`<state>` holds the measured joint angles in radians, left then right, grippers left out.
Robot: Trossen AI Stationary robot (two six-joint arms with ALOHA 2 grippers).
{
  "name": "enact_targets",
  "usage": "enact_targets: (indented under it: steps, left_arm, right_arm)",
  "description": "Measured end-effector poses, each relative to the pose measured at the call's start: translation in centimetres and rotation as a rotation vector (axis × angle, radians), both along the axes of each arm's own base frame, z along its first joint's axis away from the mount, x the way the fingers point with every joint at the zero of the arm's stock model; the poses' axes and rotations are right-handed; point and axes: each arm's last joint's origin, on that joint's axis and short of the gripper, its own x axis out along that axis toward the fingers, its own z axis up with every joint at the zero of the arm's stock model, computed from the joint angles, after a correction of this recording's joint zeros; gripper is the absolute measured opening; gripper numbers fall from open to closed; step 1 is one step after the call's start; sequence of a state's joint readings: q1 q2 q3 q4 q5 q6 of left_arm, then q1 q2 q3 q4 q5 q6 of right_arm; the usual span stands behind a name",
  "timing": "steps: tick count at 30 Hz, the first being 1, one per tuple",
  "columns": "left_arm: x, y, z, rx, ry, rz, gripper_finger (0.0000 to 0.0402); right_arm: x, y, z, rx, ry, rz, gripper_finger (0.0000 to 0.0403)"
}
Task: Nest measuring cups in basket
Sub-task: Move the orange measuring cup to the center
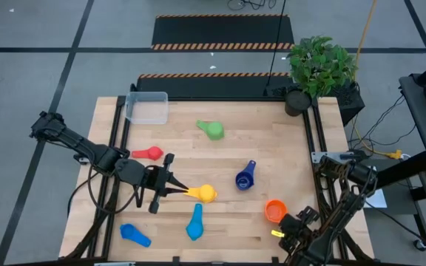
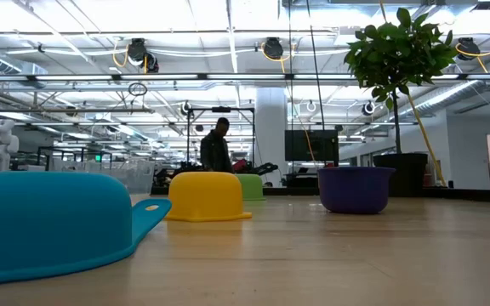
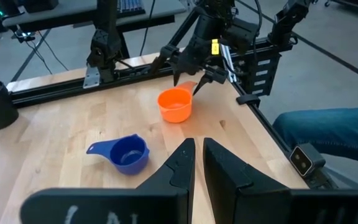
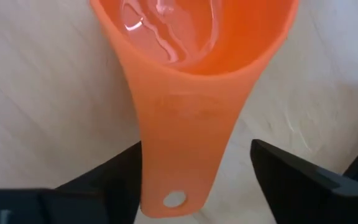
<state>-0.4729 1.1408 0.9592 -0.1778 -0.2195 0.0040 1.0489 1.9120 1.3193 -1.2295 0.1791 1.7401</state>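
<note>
Two dark fingers of the right gripper are spread around the glossy orange cup's flat tapered handle, near the wooden surface's corner; the left gripper's are clenched.

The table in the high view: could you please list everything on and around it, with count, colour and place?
measuring cups: seven; red, green, navy, yellow, orange, two light blue; scattered on the table
basket: one, clear; far left corner
plant: one, green, black pot; beyond far right corner
left pincer: shut, high above the table
right pincer: open, astride the orange cup's handle
</note>
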Motion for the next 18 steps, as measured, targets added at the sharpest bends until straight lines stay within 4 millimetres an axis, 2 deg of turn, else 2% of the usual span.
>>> enact_targets:
  steps: [10, 18]
  left_arm:
    - [0.0, 0.0, 0.2, -0.008, -0.017, 0.0, 0.0037]
    - [0.0, 0.0, 0.2, 0.008, -0.02, -0.005, 0.0037]
  right_arm:
    - [0.1, -0.5, 1.4, 0.032, -0.025, -0.002, 0.0166]
    - [0.0, -0.6, 1.6, 0.032, -0.026, 0.006, 0.012]
